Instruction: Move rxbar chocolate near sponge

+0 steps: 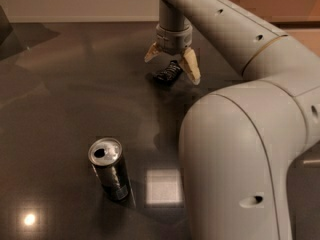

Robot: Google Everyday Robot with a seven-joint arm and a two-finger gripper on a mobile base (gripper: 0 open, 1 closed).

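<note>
Dark, glossy tabletop [60, 109] fills the scene, mirroring a square of light near its front. Nearest the camera looms the robot's pale grey arm [235, 159], with an upright opened can [109, 170] to its left. Farther back, the gripper [172, 68] points down over the chocolate bar [167, 74], tan jaws spread apart on either side of the black wrapper, well apart from the can. Beyond, a pale wall [75, 1] borders the table.

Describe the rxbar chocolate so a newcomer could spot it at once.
On the dark table, look to the far side, where the open pincer hangs. The rxbar chocolate lies right under it: a small flat black wrapper, unlike the upright silver-topped can nearer the camera.
</note>
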